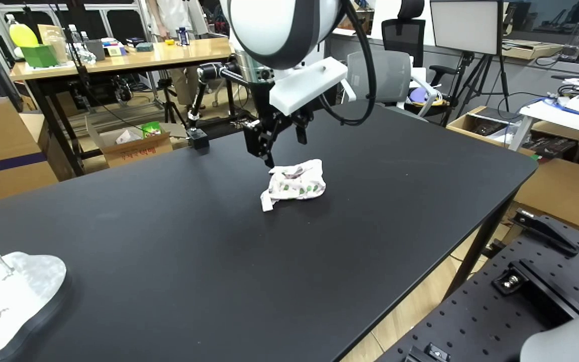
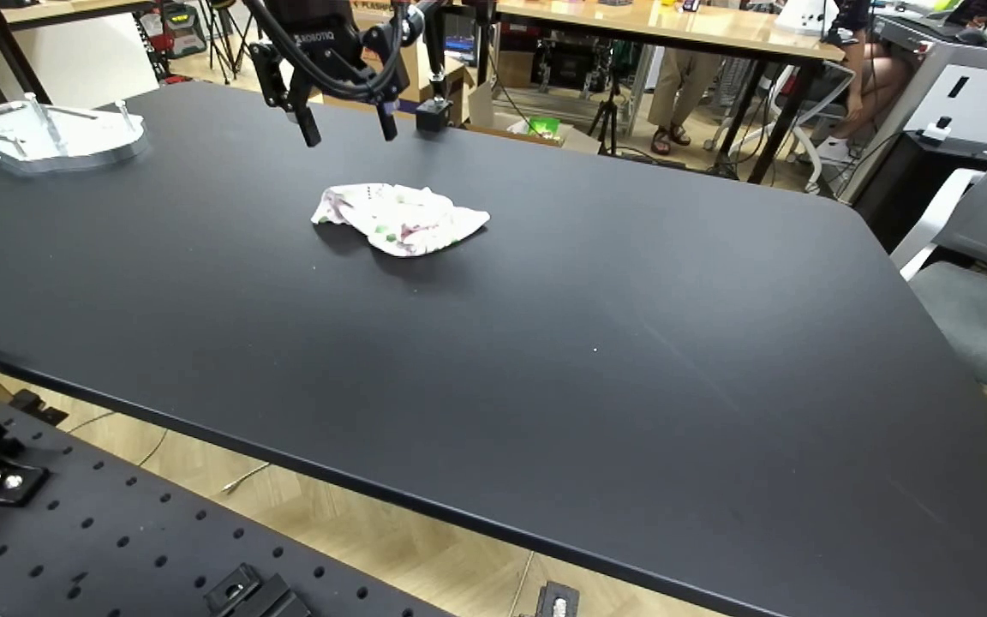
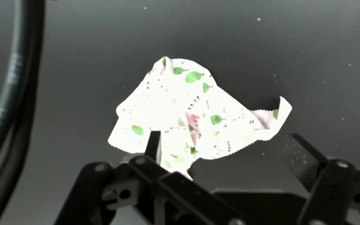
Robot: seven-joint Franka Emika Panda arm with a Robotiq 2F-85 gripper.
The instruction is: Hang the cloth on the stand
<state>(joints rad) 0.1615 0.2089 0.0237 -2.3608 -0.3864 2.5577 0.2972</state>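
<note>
A crumpled white cloth with green leaf prints lies on the black table in both exterior views (image 1: 299,183) (image 2: 399,223). In the wrist view the cloth (image 3: 173,93) spreads out below the jaws, with a folded corner at its right. My gripper (image 1: 285,152) is open and empty, apart from the cloth and above it; it also shows in an exterior view (image 2: 350,138) and in the wrist view (image 3: 225,136). The likely stand, a white curved base with short pegs (image 1: 33,281) (image 2: 108,141), stands at the left in both exterior views. It is out of the wrist view.
The black table (image 1: 209,281) carries the cloth and the base. A small black clamp mount (image 1: 198,139) (image 2: 433,116) sits at the table's far edge. A perforated black bench (image 1: 450,322) stands beyond the table's near edge. A grey chair (image 2: 973,300) stands beside the table.
</note>
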